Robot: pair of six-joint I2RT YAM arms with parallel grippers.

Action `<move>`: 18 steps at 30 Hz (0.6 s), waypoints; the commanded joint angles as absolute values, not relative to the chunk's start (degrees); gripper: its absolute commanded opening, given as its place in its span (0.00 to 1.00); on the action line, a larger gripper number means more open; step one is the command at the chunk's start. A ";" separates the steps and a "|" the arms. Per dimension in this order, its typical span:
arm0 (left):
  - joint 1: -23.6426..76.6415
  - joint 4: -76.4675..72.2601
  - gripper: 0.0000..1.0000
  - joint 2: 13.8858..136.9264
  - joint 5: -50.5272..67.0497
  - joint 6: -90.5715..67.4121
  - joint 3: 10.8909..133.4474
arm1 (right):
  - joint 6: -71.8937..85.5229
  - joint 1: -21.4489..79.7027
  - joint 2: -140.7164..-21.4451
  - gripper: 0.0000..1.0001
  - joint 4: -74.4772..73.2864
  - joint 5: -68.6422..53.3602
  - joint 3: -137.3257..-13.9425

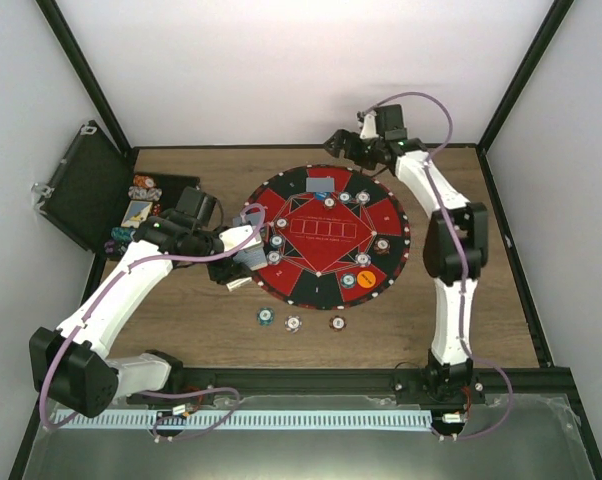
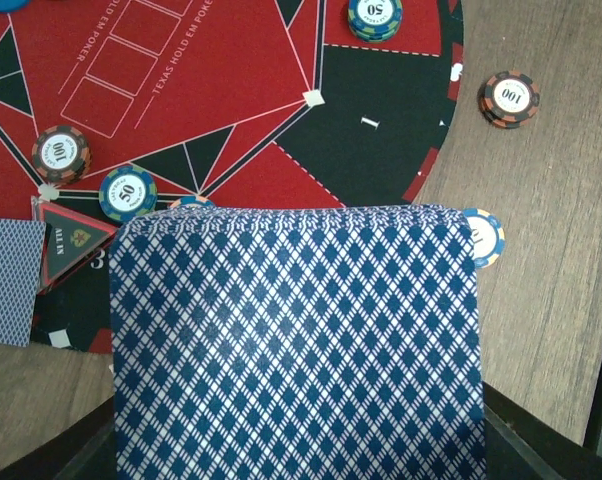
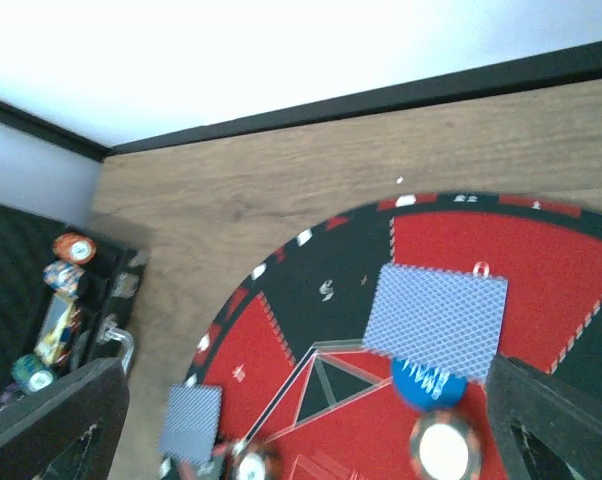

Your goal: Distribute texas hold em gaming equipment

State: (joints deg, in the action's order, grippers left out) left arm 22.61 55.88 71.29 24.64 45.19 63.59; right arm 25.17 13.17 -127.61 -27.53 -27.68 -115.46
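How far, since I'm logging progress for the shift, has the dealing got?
Looks done: one card and a second card lie face down on the mat, with chips set on it. In hand: the left gripper holds the deck. Left: other seats show no card, three loose chips sit off the mat, and spare chips lie in the case.

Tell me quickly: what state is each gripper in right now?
Left gripper: closed, holding the cards.
Right gripper: open, holding nothing.
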 commanded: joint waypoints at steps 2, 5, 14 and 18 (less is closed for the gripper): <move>22.73 56.29 0.12 70.60 27.29 44.20 64.68 | 28.15 16.78 -108.76 1.00 -19.02 -28.58 -92.94; 22.72 55.70 0.12 70.62 27.10 43.98 63.65 | 30.30 20.73 -98.74 1.00 -14.43 -31.72 -79.61; 22.76 55.95 0.12 70.30 28.38 43.25 63.30 | 39.38 33.18 -84.98 0.99 -5.53 -42.83 -61.17; 22.76 55.73 0.12 69.86 29.00 42.99 63.07 | 41.47 37.28 -86.04 0.95 -3.51 -44.76 -61.14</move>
